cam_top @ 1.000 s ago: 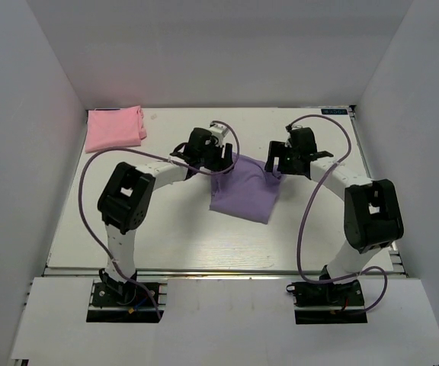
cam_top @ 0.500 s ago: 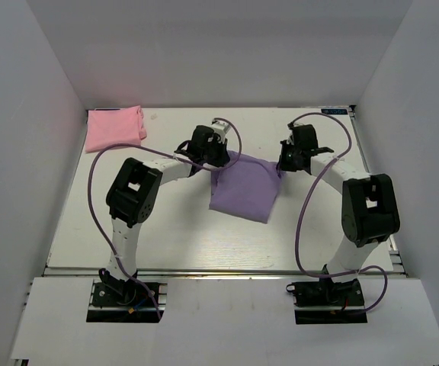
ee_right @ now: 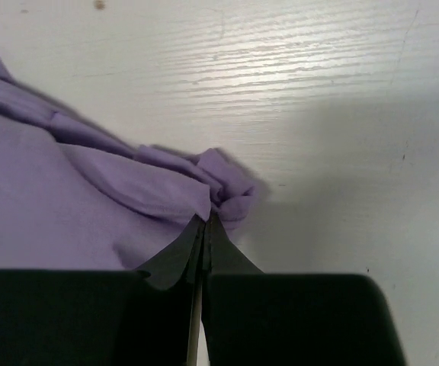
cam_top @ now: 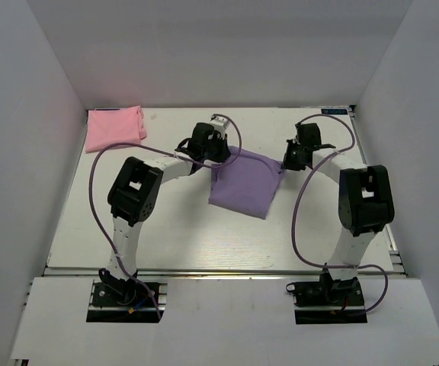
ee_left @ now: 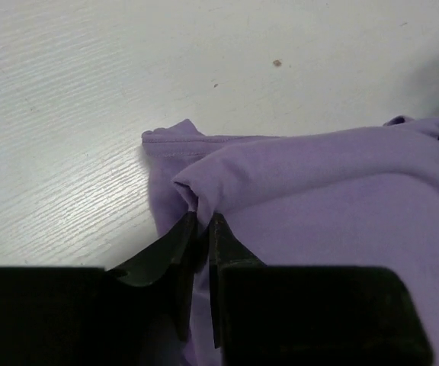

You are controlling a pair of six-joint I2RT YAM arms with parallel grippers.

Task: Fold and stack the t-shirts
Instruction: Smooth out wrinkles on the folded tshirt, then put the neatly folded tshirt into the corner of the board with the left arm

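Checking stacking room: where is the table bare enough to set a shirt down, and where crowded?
Bare: table strip between the arms, nearside of the purple t-shirt; left of the left arm, nearside of the pink t-shirt. Crowded: far centre, where left pincer and right pincer pinch it.

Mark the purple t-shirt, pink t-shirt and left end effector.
purple t-shirt (cam_top: 244, 187): top external view, middle of the cloth.
pink t-shirt (cam_top: 114, 128): top external view, middle of the folded cloth.
left end effector (ee_left: 203, 221): left wrist view, between its fingertips, pinching purple cloth.
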